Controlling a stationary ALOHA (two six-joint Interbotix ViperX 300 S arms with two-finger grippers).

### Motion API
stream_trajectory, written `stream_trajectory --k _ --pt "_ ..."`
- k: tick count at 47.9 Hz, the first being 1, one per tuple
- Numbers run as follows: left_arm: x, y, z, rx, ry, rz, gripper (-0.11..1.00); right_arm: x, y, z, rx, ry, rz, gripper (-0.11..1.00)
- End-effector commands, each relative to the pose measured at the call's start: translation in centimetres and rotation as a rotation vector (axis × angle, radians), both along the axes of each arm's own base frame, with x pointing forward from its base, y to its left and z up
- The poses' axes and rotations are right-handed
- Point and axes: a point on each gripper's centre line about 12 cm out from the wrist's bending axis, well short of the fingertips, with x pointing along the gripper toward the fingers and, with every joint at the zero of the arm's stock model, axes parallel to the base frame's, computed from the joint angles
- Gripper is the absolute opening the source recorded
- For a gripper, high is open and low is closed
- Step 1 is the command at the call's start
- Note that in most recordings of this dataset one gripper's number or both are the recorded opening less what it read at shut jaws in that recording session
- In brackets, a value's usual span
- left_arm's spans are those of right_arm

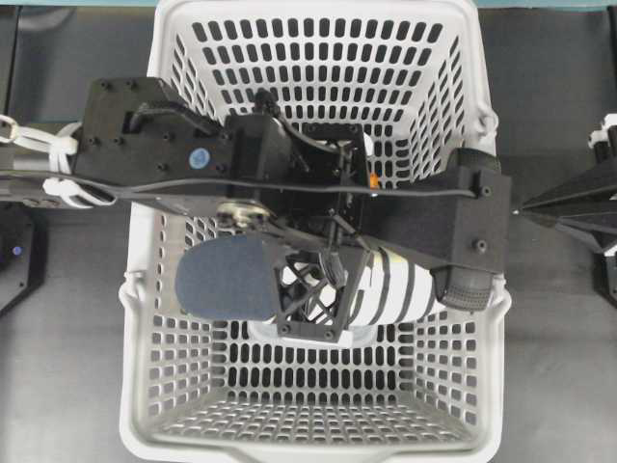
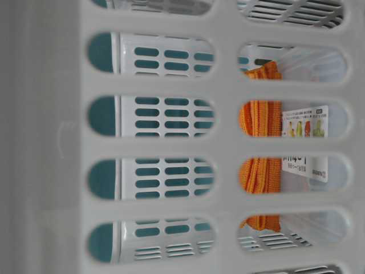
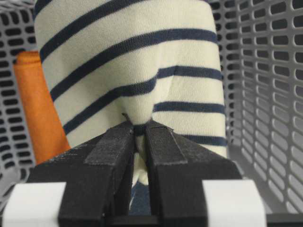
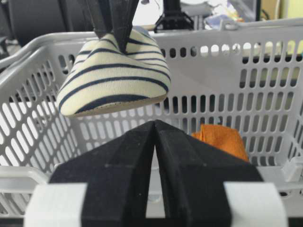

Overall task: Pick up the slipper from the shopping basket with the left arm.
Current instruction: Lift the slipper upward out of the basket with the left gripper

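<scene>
Slipper (image 4: pixel 116 75) pinched by left fingers (image 3: pixel 118 146), above grey basket (image 4: pixel 265 90); right fingers (image 4: pixel 182 165) clenched, empty; dark tabletop (image 1: pixel 549 386).

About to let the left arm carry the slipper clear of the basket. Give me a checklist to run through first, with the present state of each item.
1. Left tool shut on the slipper: ok, the striped upper is pinched between the pads.
2. Slipper off the basket floor: ok, in the right wrist view it hangs near rim height.
3. Slipper free of the shopping basket walls: ok in the right wrist view; the far side cannot be told.
4. Orange cloth left behind: ok, it lies low in the basket, apart from the slipper.
5. Right tool out of the way: ok, shut and outside the basket rim.
6. Grip depth: cannot tell, only a fold of fabric is held.
</scene>
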Motion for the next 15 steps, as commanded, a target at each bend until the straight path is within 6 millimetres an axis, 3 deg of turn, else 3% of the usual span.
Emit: stream_trajectory --k 1,15 --pt "-0.73 0.06 1.63 -0.002 -0.04 -0.002 0.05 0.12 0.03 0.32 0.005 -0.011 0.001 0.0" --pt "-0.67 0.13 1.55 -0.002 -0.038 0.0 0.05 0.11 0.03 0.27 0.005 -0.011 0.001 0.0"
